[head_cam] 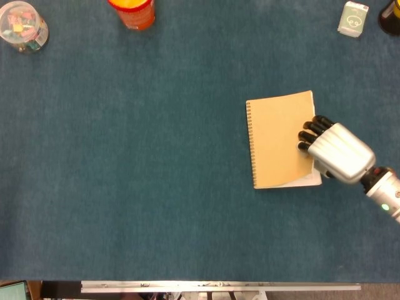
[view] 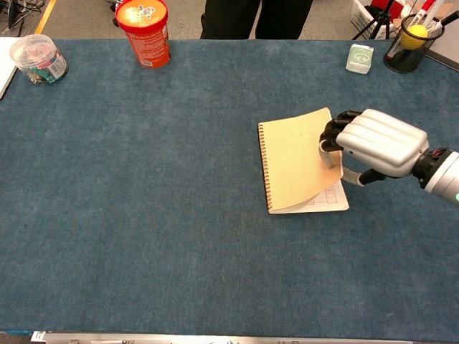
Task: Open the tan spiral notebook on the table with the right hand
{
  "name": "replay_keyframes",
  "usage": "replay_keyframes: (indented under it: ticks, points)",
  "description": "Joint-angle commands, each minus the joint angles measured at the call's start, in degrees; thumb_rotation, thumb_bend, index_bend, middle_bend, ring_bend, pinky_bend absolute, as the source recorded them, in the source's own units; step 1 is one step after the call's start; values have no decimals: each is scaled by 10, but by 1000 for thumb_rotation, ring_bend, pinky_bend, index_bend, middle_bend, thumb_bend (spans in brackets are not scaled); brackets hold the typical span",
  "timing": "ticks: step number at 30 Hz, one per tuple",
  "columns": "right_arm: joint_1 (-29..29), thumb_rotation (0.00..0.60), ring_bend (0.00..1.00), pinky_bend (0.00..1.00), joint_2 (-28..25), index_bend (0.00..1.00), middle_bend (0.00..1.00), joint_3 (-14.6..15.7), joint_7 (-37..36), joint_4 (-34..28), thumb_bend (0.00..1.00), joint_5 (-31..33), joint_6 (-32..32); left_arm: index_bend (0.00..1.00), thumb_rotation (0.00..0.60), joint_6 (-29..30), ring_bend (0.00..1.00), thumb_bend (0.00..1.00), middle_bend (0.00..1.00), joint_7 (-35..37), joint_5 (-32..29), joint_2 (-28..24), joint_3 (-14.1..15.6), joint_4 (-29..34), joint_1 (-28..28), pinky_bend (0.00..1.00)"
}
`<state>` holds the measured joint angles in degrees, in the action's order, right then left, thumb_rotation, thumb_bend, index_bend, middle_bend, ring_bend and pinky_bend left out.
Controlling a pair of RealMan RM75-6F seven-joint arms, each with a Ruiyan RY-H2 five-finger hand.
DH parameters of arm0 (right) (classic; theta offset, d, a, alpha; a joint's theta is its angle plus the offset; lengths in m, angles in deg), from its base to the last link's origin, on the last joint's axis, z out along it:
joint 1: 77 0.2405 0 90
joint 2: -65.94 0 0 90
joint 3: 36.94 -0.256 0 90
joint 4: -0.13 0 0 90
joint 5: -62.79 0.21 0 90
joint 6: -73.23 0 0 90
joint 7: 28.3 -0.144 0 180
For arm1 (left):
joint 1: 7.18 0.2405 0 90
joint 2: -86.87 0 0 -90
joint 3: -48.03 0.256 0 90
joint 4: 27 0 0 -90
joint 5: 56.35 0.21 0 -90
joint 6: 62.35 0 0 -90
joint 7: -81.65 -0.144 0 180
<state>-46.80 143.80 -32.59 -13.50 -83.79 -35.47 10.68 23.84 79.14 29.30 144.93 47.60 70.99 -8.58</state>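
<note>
Clearly the right hand (view: 379, 142) is grasping the free edge of the notebook's tan cover (view: 297, 158). Its dark fingers (view: 337, 129) curl over the top of the cover at the right edge, and a pale thumb shows under that edge in the chest view, so the cover is pinched between them. The silver back of the hand faces up and the wrist runs off toward the right side of the picture. The left hand shows in neither view.

The tan spiral notebook (head_cam: 282, 140) lies on the blue table cloth (head_cam: 144, 175), right of the middle, with its black spiral binding (view: 265, 168) along the left side. It is partly opened — the cover is lifted at the right edge and bends upward in a curve, while the left edge stays at the spiral. Under the lifted cover a white page (view: 331, 198) with faint printed lines shows at the near right corner. The notebook sits a little turned, its top leaning to the left.

At the far edge of the table stand an orange canister (view: 143, 31) and, further left, a clear jar with colourful small things (view: 39, 59). To the far right are a small pale box (view: 359, 58) and a black mesh pen cup (view: 411, 44) — all well apart from the notebook.
</note>
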Motion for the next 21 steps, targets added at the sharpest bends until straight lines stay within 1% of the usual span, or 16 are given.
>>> replay_keyframes:
  ticks: [1, 4, 7, 15, 21]
  points:
    - [7, 600, 271, 250, -18, 717, 440, -3, -3, -16, 413, -5, -1, 315, 600, 1, 152, 510, 275, 0, 1, 0, -1, 1, -1, 166]
    - [18, 600, 271, 250, -20, 717, 440, -8, -7, -20, 413, -13, 1, 315, 600, 0, 152, 509, 275, -1, 3, -1, -1, 4, -2, 166]
    - [33, 600, 271, 250, -11, 717, 439, -18, -8, -17, 414, -21, 8, 315, 600, 0, 152, 509, 275, -1, 3, -3, 0, 6, -1, 166]
    - [80, 600, 271, 251, 31, 718, 440, -37, 4, -5, 413, -44, 36, 315, 600, 3, 152, 509, 275, 0, 5, -7, 5, 7, 4, 166]
    - [112, 600, 271, 257, 67, 723, 439, -53, 12, 14, 414, -50, 55, 315, 600, 7, 152, 509, 275, 6, 5, -9, 6, 7, 8, 166]
